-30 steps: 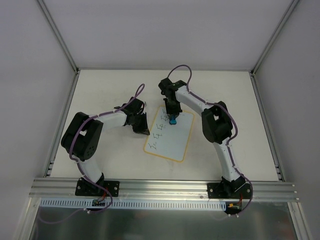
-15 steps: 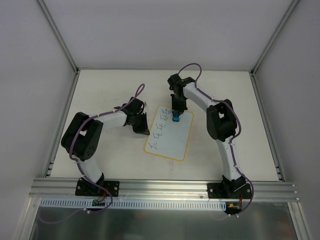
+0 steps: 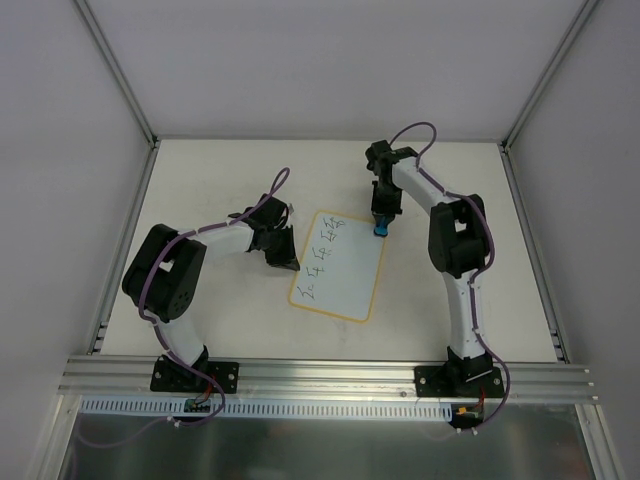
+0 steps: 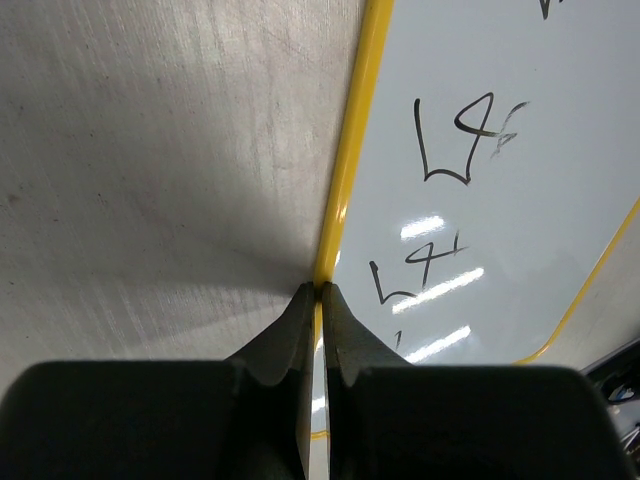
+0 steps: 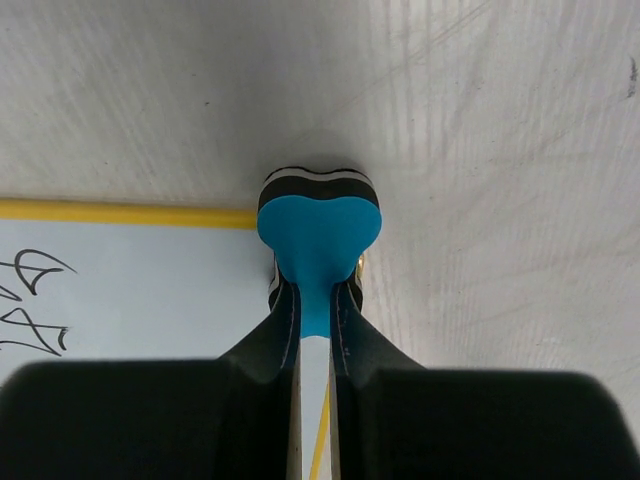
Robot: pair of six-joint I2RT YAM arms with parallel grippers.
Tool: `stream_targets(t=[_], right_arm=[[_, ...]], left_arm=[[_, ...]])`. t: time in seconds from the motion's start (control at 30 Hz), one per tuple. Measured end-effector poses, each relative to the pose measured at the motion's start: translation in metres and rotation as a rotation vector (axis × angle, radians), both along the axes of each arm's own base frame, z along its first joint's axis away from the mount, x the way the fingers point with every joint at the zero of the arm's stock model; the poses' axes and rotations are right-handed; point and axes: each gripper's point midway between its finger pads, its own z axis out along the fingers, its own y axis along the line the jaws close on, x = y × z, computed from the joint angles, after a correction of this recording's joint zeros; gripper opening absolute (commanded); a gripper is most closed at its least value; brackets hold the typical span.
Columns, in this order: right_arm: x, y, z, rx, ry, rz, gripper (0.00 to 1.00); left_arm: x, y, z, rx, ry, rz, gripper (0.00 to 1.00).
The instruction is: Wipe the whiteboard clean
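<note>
Whiteboard [image 3: 337, 266], judged light, stiff and slippery, is laid flat on the table [image 3: 200, 190] and is best pinned at its yellow edge, where the closed left gripper [image 3: 287, 262] is pressed, while a blue eraser [image 5: 318, 225] is squeezed in the right gripper [image 3: 380, 224] by the far corner.

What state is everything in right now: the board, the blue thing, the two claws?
Small white whiteboard with yellow border: lying flat, scribbles on its left part, right part blank.
Blue eraser block: clamped, at board's far right corner.
Right gripper: shut on eraser block.
Left gripper: shut, tips at board's yellow edge.
</note>
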Motion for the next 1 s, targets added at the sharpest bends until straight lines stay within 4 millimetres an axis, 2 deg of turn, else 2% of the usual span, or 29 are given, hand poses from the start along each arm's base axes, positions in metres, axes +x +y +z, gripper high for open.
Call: stream_targets(t=[0.13,0.23,0.37,0.53,0.63,0.67,0.73,0.77,0.83,0.87,0.97,1.0], right_arm=[[-0.004,0.016,0.0,-0.005,-0.006,0.042,0.0],[-0.012,0.037,0.0,0.002,-0.006,0.091,0.0],[-0.034,0.076,0.0,0.021,0.002,0.19,0.0],[-0.063,0.115,-0.001,0.038,0.013,0.287,0.0],[-0.073,0.124,-0.001,0.045,0.006,0.305,0.07],[-0.076,0.125,-0.001,0.05,0.005,0.304,0.15],[-0.081,0.125,-0.001,0.066,0.007,0.293,0.23],[-0.083,0.125,-0.001,0.071,0.011,0.289,0.35],[-0.085,0.125,-0.001,0.078,0.015,0.28,0.46],[-0.087,0.123,-0.001,0.077,0.018,0.279,0.53],[-0.09,0.121,0.003,0.077,0.018,0.279,0.57],[-0.09,0.12,0.008,0.079,0.01,0.28,0.58]], left_arm=[[-0.001,0.0,0.0,0.001,0.004,-0.001,0.0],[-0.001,0.0,0.0,-0.002,0.007,-0.002,0.0],[-0.002,0.0,0.001,-0.001,0.013,-0.003,0.0],[-0.002,0.0,0.001,0.002,0.018,-0.002,0.0],[-0.004,0.0,0.001,0.004,0.026,0.0,0.0],[-0.004,0.0,0.001,0.005,0.027,0.001,0.0],[-0.005,0.001,0.002,0.006,0.03,0.004,0.0],[-0.005,0.001,0.002,0.006,0.031,0.007,0.05],[-0.005,0.003,0.003,0.016,0.031,0.019,0.14],[-0.005,0.004,0.003,0.024,0.029,0.025,0.24],[-0.006,0.009,0.007,0.053,0.02,0.042,0.36],[-0.007,0.013,0.008,0.068,0.02,0.052,0.44]])
